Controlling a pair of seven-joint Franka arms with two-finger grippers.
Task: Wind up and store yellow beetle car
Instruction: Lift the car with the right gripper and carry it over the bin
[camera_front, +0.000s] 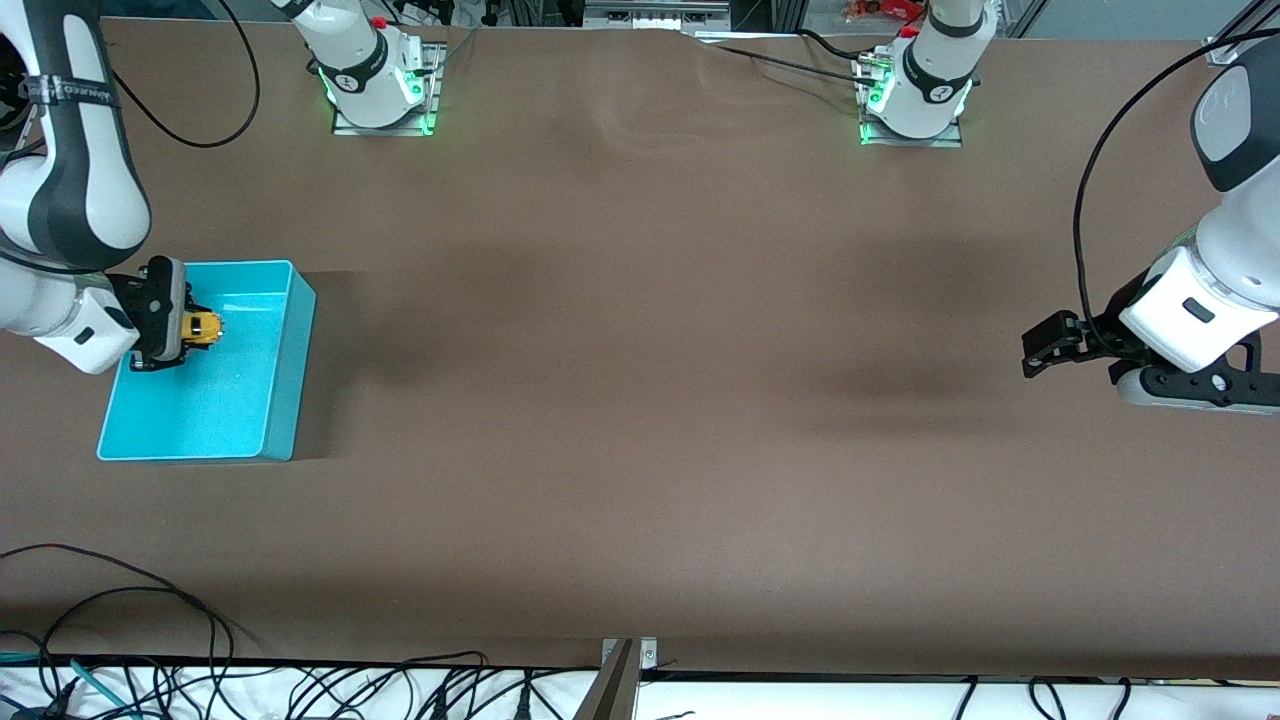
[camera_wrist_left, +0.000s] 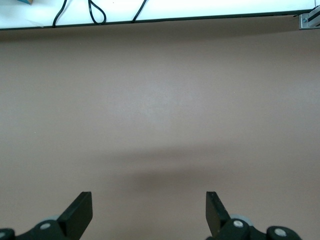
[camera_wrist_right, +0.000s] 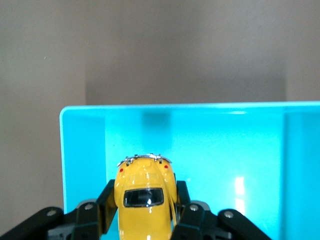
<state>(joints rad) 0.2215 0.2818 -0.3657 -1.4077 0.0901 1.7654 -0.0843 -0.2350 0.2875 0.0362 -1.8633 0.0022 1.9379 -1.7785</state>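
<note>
I have the right gripper (camera_front: 180, 330) clamped on the car (camera_front: 203, 327) and hanging over the bin (camera_front: 285, 385) at the right arm's end of the table, so I judge this the storing step. The left gripper (camera_front: 1040, 352) waits over bare table at its own end, fingers (camera_wrist_left: 80, 212) apart and holding nothing. Next I need to lower the car toward the bin floor and spread the fingers to release it without letting it roll or tip out.
</note>
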